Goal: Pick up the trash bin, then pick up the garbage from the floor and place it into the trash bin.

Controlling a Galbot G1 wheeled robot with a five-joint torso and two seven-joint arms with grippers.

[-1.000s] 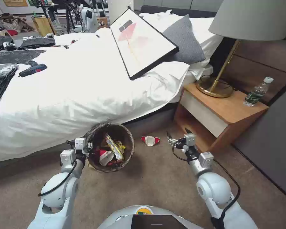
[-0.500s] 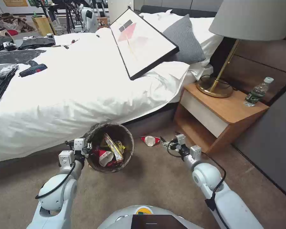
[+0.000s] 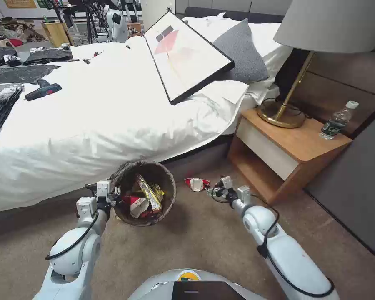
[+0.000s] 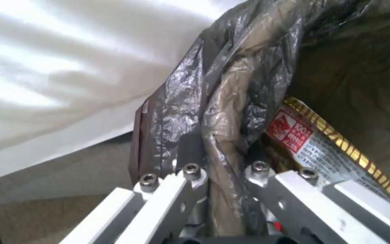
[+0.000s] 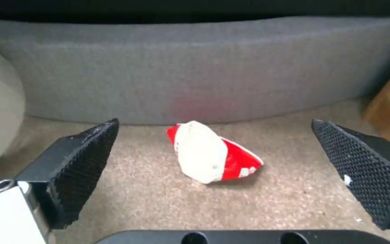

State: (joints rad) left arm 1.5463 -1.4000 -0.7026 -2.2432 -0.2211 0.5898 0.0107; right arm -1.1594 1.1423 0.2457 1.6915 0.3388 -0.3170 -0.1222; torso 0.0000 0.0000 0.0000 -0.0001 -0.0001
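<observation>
Fingers [image 5: 84, 162] of the right gripper [image 5: 231, 169] spread wide, crushed cup [image 5: 213, 152] on the floor [image 5: 159, 200] between and just ahead; left gripper [image 4: 224, 176] clamps the trash bin [image 3: 168, 187] rim. Bin holds wrappers; this cup remains.

The yellow snack wrapper [image 4: 321, 142] in the trash bin [image 4: 231, 84] bears a red square label with "100" among small characters too blurred to read; its grey print is illegible too

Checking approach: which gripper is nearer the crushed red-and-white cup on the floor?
Right. The right gripper is open just short of the cup; the left gripper clamps the trash bin rim.
</observation>
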